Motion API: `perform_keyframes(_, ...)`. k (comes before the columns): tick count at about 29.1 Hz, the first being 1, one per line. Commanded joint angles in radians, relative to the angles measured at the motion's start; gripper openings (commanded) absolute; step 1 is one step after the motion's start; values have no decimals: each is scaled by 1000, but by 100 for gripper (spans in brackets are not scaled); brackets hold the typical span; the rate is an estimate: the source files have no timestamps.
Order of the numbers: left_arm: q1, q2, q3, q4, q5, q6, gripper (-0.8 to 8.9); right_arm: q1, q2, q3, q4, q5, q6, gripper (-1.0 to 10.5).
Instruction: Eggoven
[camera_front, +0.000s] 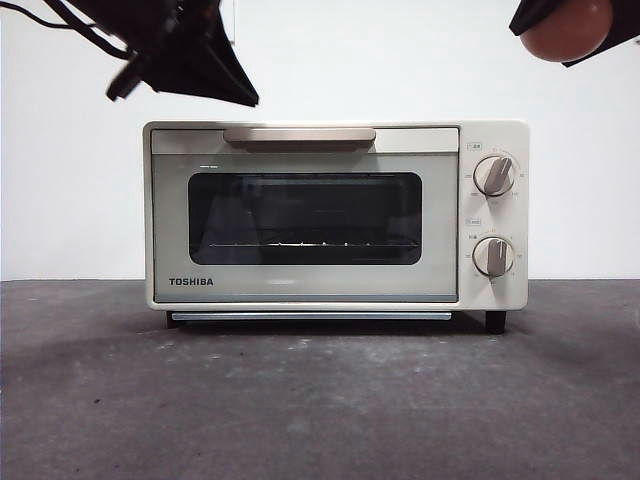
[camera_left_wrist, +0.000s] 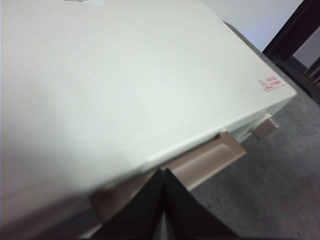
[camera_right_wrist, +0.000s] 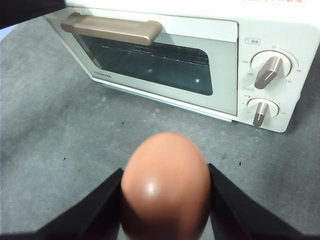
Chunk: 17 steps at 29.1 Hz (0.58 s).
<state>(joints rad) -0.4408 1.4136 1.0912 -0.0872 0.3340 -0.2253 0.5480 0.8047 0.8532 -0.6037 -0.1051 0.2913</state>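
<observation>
Right wrist view showed the reddish-brown egg (camera_right_wrist: 165, 187) clamped between the right gripper's (camera_right_wrist: 165, 200) two black jaws, held in the air above the grey table (camera_right_wrist: 60, 130) in front of the cream TOSHIBA toaster oven (camera_right_wrist: 225, 30). Its door (camera_front: 305, 215) was closed, beige handle (camera_front: 299, 136) on top. The left gripper (camera_left_wrist: 163, 175), jaws pressed together and empty, hung just over that handle at the oven's upper left edge.
</observation>
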Motion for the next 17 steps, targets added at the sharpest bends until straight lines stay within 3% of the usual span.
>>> perform_keyframes(1, -6, 45, 32, 13, -19, 29, 7, 6, 3, 13, 4, 2, -15, 3)
perform_keyframes(17, -56, 93, 33, -26, -45, 62, 7, 6, 3, 13, 4, 5, -31, 3)
